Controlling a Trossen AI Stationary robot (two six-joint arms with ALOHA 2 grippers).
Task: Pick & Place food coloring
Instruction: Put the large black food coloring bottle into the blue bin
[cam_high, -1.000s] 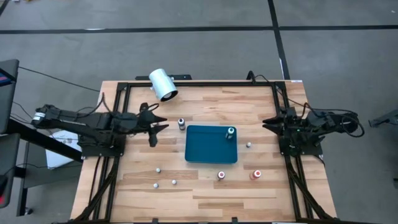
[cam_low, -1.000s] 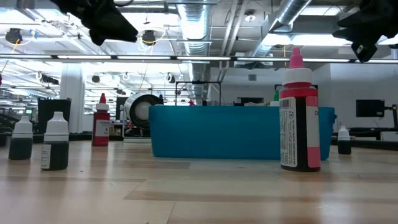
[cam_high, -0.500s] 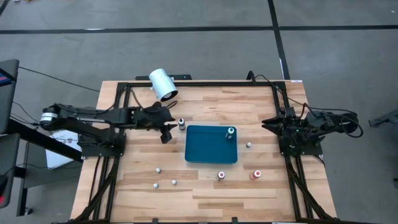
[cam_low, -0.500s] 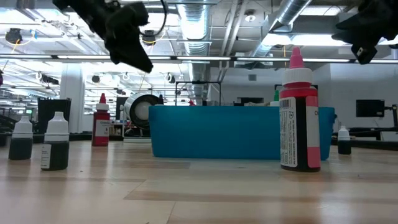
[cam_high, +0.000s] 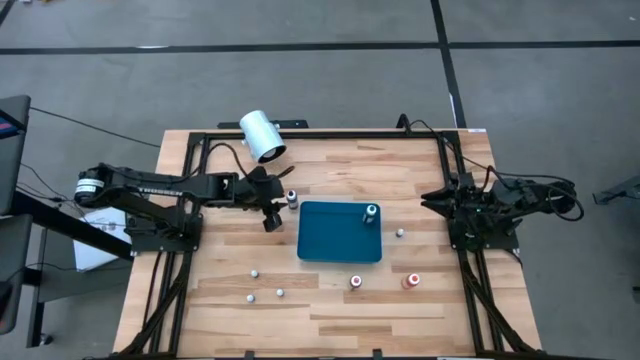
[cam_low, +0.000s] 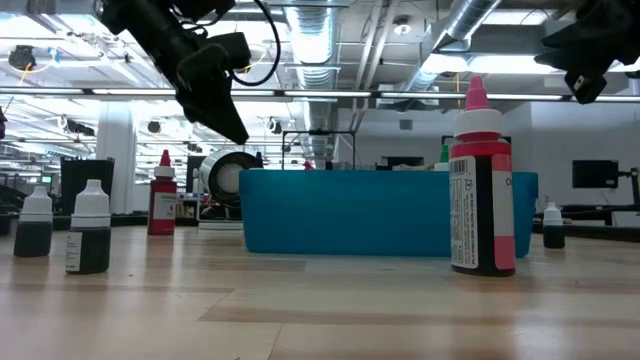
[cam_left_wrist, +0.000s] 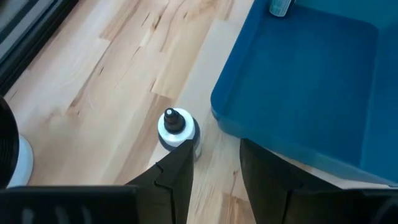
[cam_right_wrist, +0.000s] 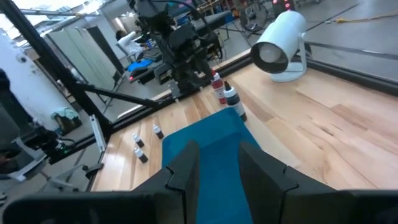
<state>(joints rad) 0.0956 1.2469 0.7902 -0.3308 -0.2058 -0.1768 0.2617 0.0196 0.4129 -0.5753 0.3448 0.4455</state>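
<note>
On the wooden table, three small food coloring bottles stand in a loose cluster toward the left front, well apart from the tray. The left gripper hangs above the table just left of a dark bottle; its fingers stand narrowly parted with nothing between them, and the wrist view shows that bottle upright with a white collar and dark tip, just beside the tray's near corner — close to it, whether touching I cannot tell. Behind, at the table's back edge, a large white cylinder lies tilted.

The blue tray sits mid-table and holds one teal-capped bottle in its back right corner. In front of the tray stand a red bottle and, to its right, an orange-red one; a small pale bottle stands just right of the tray.

The right gripper waits at the table's right side, raised, its fingers a little apart and empty — the blue tray shows beyond them
</note>
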